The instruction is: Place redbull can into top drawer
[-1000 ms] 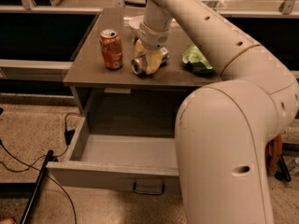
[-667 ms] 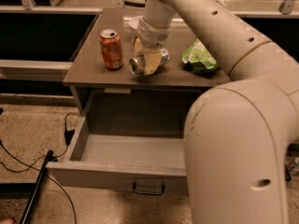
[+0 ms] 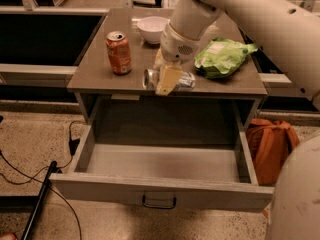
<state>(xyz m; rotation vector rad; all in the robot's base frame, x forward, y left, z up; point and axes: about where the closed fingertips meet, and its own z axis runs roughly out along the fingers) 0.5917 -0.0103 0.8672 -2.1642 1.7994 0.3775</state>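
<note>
The redbull can (image 3: 186,80) is held sideways just above the front edge of the tabletop (image 3: 95,74), its silver top facing left. My gripper (image 3: 167,78) comes down from above and is shut on the can's middle, with its yellowish fingers (image 3: 166,79) across it. Directly below, the top drawer (image 3: 100,188) is pulled wide open and its grey inside is bare. Its dark handle (image 3: 159,202) sits at the centre of the front panel.
An orange soda can (image 3: 118,52) stands upright on the table's left. A white bowl (image 3: 152,28) sits at the back and a green chip bag (image 3: 222,56) on the right. An orange bag (image 3: 272,144) lies on the floor at right, cables (image 3: 30,176) at left.
My gripper and the can in it have shifted slightly toward the table's front edge, above the open drawer. The drawer and the other objects have not moved.
</note>
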